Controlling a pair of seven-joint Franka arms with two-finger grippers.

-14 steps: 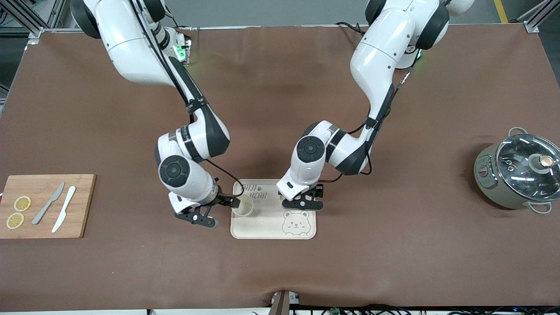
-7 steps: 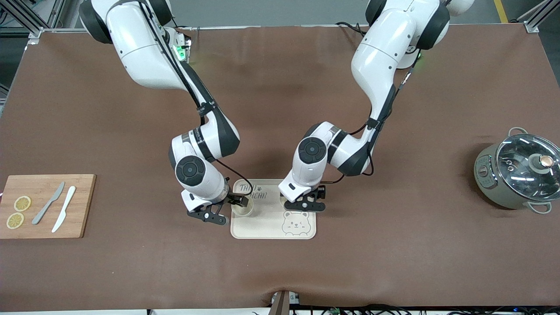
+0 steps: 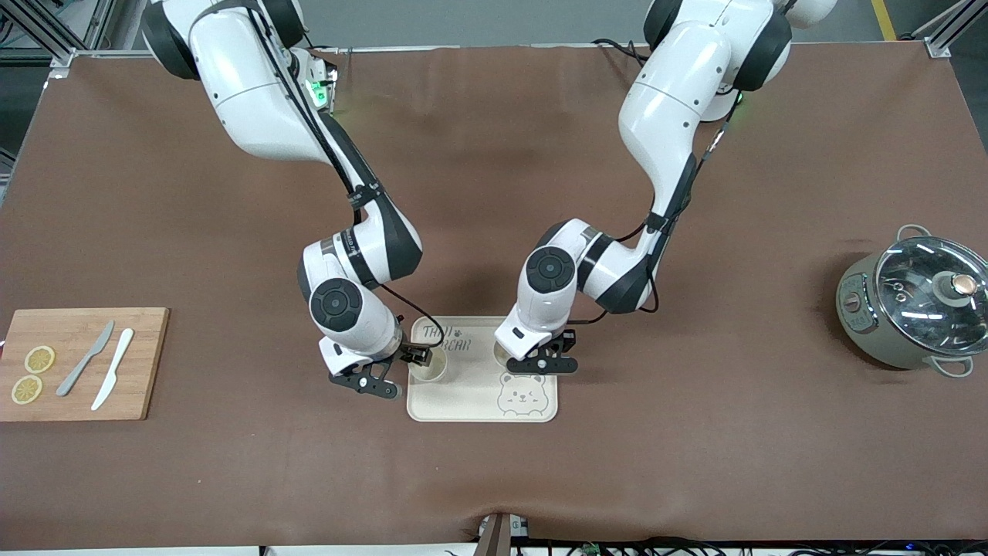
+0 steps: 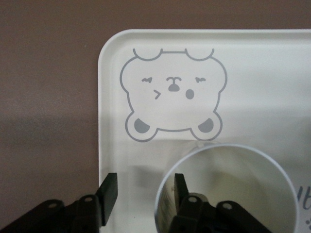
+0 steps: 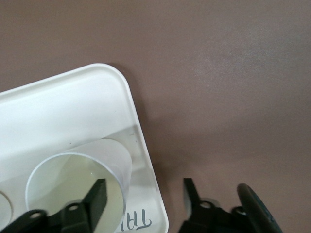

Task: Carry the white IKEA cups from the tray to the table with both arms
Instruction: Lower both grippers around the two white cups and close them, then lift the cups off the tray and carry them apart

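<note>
Right gripper (image 3: 417, 357) shifted over tray (image 3: 478, 401), fingers straddling cup (image 3: 429, 369) rim; left gripper (image 3: 540, 359) likewise astride other cup (image 4: 228, 189)

Brown mat (image 3: 494, 479) covers whole table, slightly wrinkled, w/ soft shadows at mid-table. Grey floor (image 3: 463, 19) shows along top edge, plus a yellow floor line (image 3: 884, 19) at the left arm's end. Alu frame posts (image 3: 46, 35) at both top corners. Cables (image 3: 695, 547) run along the near table edge. Light is even, from overhead; small green LED glow (image 3: 316, 93) by the right arm's base.
</note>
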